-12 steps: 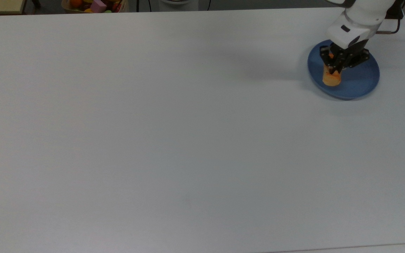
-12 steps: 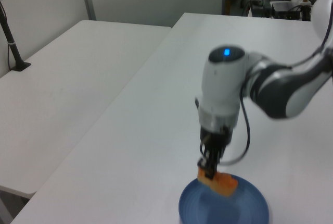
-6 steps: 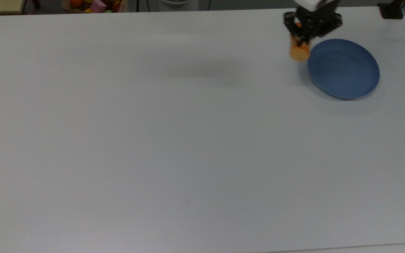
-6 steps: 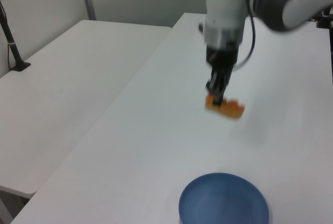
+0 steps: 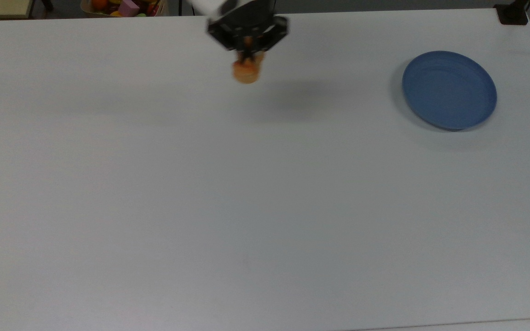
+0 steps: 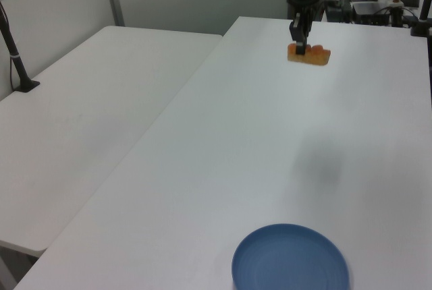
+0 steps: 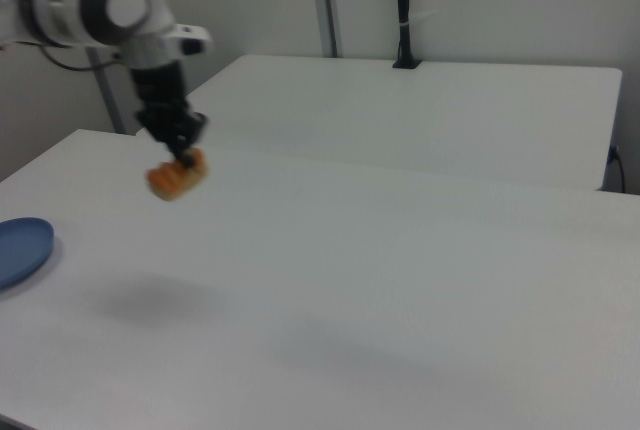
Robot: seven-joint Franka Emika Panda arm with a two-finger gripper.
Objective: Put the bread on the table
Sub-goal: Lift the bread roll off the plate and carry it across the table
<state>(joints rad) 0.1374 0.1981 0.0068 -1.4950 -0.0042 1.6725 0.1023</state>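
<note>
Gripping the bread (image 5: 245,71), the pincer (image 5: 247,54) is now hanging top-centre, well away from the plate (image 5: 449,89), leaving only lowering onto the counter (image 5: 246,207).

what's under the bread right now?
Bare white table with a soft shadow on it. The bread hangs clear of the surface, shut in the tool. The blue plate lies off at the top view's right, nothing on it.
</note>
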